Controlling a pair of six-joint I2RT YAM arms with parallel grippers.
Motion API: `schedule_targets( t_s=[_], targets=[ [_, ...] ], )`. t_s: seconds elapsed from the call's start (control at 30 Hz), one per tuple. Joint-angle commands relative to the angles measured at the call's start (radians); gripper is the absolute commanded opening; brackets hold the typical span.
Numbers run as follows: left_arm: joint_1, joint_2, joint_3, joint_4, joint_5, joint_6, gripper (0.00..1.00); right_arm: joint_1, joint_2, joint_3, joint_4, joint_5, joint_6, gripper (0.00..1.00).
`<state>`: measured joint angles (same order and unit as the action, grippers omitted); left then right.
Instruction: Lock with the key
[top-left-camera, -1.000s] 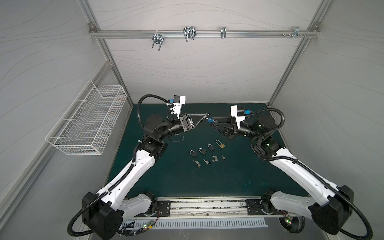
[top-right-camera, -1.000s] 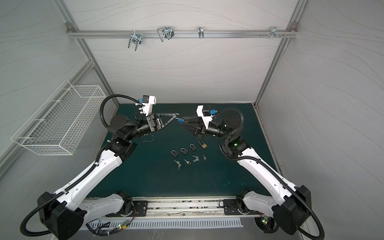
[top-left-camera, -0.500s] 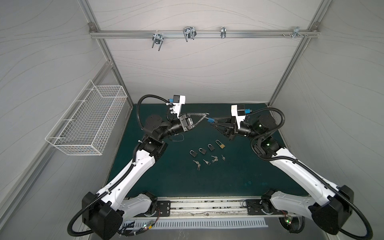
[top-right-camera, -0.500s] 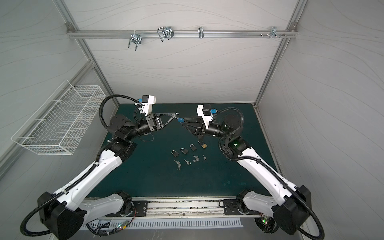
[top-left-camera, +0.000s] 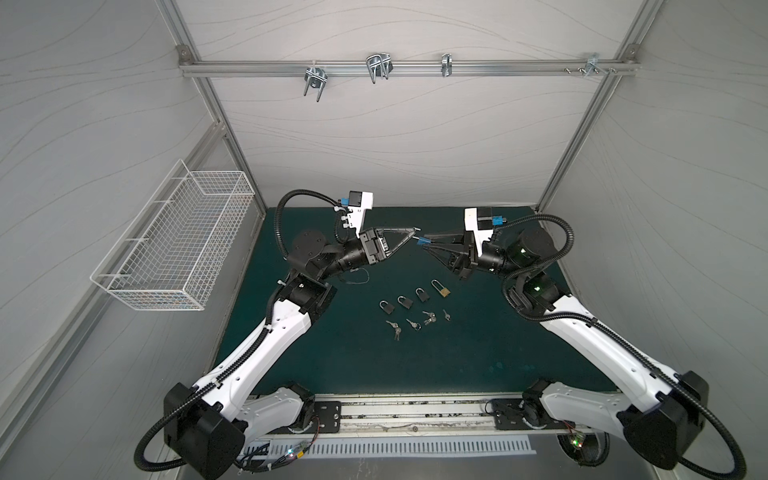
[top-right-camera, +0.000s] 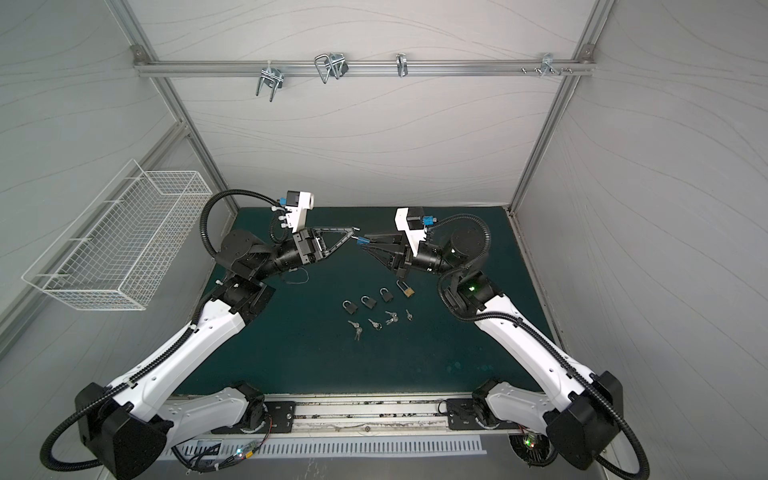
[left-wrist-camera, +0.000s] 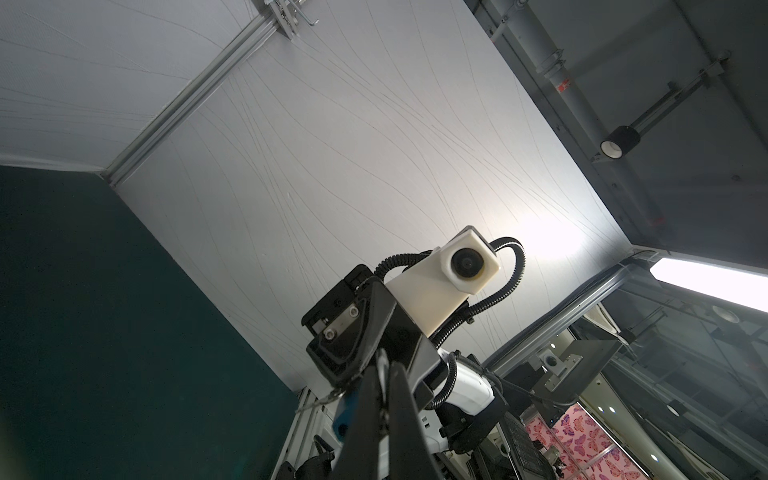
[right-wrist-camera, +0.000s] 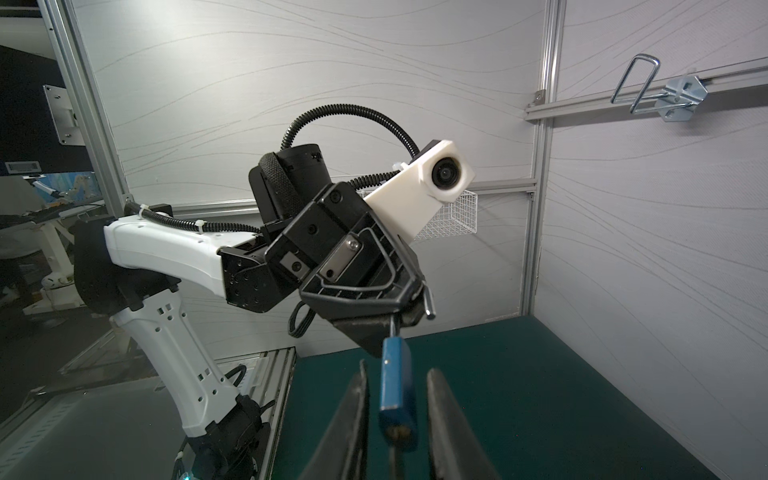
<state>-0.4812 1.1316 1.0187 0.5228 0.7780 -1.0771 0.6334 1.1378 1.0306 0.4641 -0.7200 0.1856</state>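
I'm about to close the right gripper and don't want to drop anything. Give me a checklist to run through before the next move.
1. Left gripper clamped on the blue padlock, by its shackle: ok.
2. Padlock body between the right gripper fingers: ok.
3. Right fingers touching the body: not ok; a gap shows on each side in the right wrist view.
4. Key already in the padlock: cannot tell; its underside is too unclear.
5. Key in a gripper: not ok; the keys lie on the mat.
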Motion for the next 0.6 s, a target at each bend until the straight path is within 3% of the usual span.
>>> schedule_targets(
  t_s=[0.0,0.27,0.57],
  targets=[
    [-0.006,0.002,0.017,0.056,0.003,-0.006,0.00,0.004,-0.015,0.022,0.028,-0.018,0.001,0.24],
    [-0.008,0.002,0.023,0.063,0.003,-0.012,0.00,0.005,-0.006,0.031,0.010,-0.027,0.001,0.21],
    [-0.008,-0.001,0.018,0.078,0.002,-0.021,0.00,0.005,-0.011,0.036,0.001,-0.029,0.020,0.00]
  ],
)
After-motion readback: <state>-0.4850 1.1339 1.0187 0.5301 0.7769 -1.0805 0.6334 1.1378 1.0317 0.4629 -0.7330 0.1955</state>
